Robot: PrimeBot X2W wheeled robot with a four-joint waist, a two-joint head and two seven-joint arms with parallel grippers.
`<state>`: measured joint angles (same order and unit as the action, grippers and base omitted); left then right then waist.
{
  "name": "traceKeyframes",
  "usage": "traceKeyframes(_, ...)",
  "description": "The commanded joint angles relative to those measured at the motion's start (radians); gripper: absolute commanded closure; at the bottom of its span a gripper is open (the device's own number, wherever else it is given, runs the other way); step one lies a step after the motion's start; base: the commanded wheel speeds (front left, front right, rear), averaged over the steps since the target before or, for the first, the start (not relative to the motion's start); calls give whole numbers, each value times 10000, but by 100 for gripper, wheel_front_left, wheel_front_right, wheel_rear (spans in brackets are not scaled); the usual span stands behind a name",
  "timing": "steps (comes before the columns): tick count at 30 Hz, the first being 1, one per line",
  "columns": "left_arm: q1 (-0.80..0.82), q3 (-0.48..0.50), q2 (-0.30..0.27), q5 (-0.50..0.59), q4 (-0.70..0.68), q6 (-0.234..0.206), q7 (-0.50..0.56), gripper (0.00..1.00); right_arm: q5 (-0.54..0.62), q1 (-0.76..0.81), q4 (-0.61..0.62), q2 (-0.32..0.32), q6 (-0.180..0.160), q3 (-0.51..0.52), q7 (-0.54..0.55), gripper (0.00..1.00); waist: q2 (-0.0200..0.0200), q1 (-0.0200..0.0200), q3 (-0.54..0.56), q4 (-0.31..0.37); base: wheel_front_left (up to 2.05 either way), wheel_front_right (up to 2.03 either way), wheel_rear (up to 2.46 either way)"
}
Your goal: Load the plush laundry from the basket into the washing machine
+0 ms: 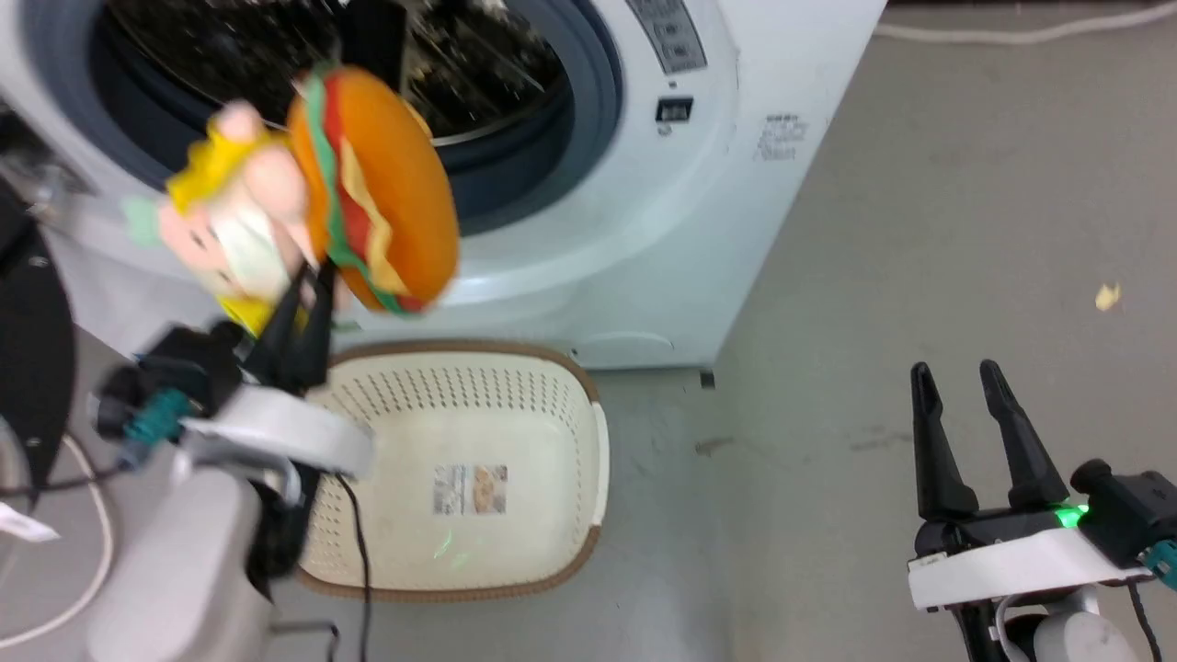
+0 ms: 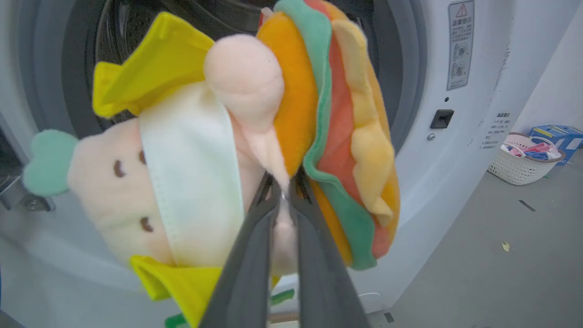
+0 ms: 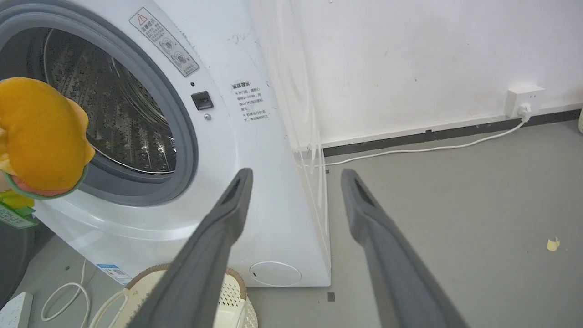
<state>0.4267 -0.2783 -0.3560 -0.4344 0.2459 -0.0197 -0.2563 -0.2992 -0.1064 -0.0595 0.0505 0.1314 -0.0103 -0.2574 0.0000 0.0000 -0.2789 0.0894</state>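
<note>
plush laundry (image 1: 368, 184): squashy burger-and-doll bundle, up in the air right at the washing machine (image 1: 662, 239) opening
left gripper (image 2: 284, 193): jaws pinched tight on a fold of the plush laundry
right gripper (image 1: 956, 372): jaws spread, holding nothing
drum (image 3: 123, 118): shiny holey steel, grey rubber ring (image 3: 182, 136)
basket (image 1: 588, 395): cream perforated plastic, brown rim, just in front of the machine
floor (image 1: 919, 230): smooth grey, loads of open space on the right

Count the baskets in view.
2. The cream basket sits on the floor in front of the washing machine; a small white basket holding colourful items stands farther off, beside a blue box.
</note>
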Motion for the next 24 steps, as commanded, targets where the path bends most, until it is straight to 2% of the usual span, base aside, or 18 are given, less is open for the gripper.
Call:
traceKeyframes(1,405,188,-118,45,-89,-13,-54,100,-35,-125,71,-3,-7,-35,-44,0,0,0,-556,318,0,0,0)
traceKeyframes(8,2410,538,-752,191,181,234,195,100,-252,-542,321,-3,-7,-57,-44,0,0,0,-2150,919,0,0,0)
traceKeyframes(17,5882,445,-1850,406,1619,958,1702,100,-682,-1094,616,-3,-7,-184,-44,0,0,0,-3896,1663,0,0,0)
traceKeyframes(24,8338,-197,-2283,688,3134,1313,3173,100,-1107,-1442,620,-3,-7,-457,-44,0,0,0,-4768,2052,0,0,0)
